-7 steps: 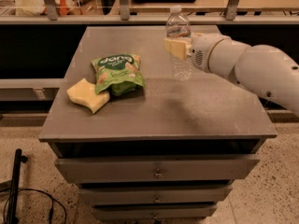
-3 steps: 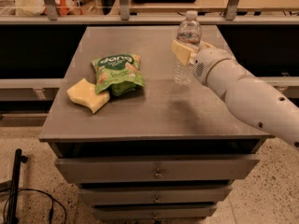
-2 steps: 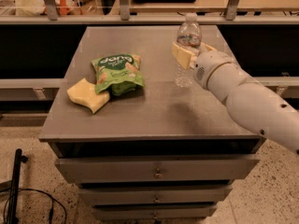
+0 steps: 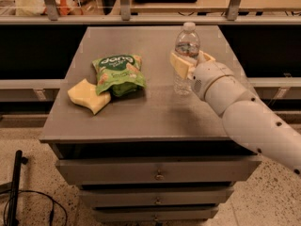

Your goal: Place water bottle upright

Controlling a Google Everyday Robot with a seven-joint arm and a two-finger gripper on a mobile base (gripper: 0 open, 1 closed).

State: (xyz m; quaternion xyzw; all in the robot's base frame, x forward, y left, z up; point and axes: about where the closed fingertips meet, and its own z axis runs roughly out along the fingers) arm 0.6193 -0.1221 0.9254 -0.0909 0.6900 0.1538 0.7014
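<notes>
flat tan jaws clamp the clear ribbed water bottle [image 4: 187, 42], upright on the grey tabletop [image 4: 141, 114].

Grey drawer table [image 4: 141, 114] has a green snack bag [image 4: 117, 72] touching a yellow sponge [image 4: 88, 95] on the left. Water bottle [image 4: 187, 40] stands upright on the right, gripper [image 4: 192, 62] at it.

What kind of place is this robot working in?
Probably a lab or office test space: a grey drawer cabinet, cables on speckled floor, and the gripper around a water bottle on top.
</notes>
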